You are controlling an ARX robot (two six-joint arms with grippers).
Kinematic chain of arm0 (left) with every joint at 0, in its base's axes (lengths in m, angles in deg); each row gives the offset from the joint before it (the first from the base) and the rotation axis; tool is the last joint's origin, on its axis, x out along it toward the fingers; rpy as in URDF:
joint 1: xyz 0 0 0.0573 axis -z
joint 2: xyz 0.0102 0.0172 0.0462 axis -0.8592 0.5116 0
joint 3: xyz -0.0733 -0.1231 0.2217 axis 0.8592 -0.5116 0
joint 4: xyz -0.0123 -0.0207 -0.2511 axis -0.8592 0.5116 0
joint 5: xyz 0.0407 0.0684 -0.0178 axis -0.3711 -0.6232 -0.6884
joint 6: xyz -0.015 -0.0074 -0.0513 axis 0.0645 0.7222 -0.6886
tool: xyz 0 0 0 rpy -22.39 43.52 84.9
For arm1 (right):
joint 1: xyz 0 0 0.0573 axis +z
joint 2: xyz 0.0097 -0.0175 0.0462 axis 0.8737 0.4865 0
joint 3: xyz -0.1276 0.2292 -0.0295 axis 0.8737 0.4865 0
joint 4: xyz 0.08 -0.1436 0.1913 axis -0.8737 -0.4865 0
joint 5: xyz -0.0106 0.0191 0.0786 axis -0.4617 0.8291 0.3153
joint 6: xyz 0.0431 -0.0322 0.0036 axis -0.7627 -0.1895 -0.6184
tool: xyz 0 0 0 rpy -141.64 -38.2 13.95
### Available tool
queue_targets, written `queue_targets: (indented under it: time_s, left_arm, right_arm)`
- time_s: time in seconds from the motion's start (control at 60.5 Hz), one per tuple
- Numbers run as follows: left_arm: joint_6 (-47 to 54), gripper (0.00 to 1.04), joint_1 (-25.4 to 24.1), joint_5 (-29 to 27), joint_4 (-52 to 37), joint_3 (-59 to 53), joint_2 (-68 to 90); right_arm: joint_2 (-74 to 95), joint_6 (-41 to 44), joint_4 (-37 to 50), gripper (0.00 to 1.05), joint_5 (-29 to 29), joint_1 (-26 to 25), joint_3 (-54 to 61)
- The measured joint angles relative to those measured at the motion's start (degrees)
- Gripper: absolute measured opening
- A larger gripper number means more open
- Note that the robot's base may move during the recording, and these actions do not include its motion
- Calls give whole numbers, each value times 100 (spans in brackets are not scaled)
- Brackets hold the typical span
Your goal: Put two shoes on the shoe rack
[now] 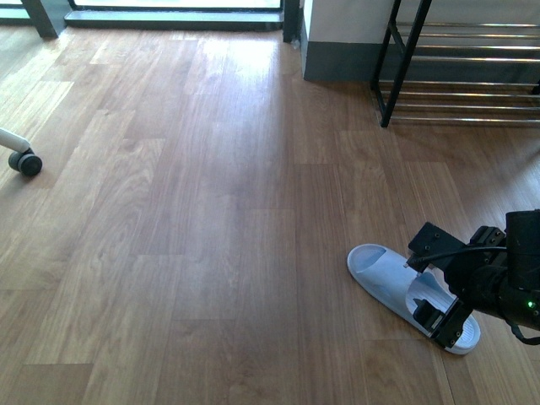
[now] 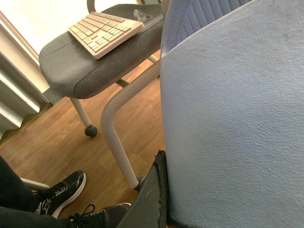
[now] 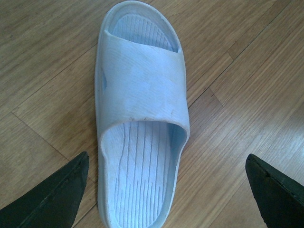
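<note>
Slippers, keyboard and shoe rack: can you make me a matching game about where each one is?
Things:
1 floor slipper
2 lifted slipper
3 keyboard
4 shoe rack

Places:
A on the grey chair seat
B by the wall, top right of the front view
C under the open right gripper
D raised up, filling the left wrist view

Pairs: 1-C, 2-D, 3-A, 4-B

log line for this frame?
right gripper: open, over floor slipper | left gripper: second slipper against finger, grip unclear | shoe rack: no shoes on visible part
</note>
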Motion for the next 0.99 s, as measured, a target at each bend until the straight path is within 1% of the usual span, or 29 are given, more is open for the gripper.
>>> queue_targets:
  time_s: [0.298, 0.397, 0.513, 0.761, 0.877, 0.992]
  left_arm:
    - [0, 2, 0, 0, 0, 0, 0]
    - [0, 2, 0, 0, 0, 0, 0]
    - [0, 2, 0, 0, 0, 0, 2]
    - [0, 2, 0, 0, 0, 0, 0]
    - [0, 2, 0, 0, 0, 0, 0]
    - [0, 2, 0, 0, 0, 0, 0]
  right_arm:
    - [269, -236, 391, 96, 57, -42, 28]
    - [267, -216, 264, 96, 280, -227, 13]
    - [225, -190, 280, 96, 354, -402, 79]
    - [-297, -160, 295, 96, 511, -459, 535]
    - [-780, -175, 122, 96, 745, -507, 837]
    - [-863, -225, 131, 96, 691, -538, 846]
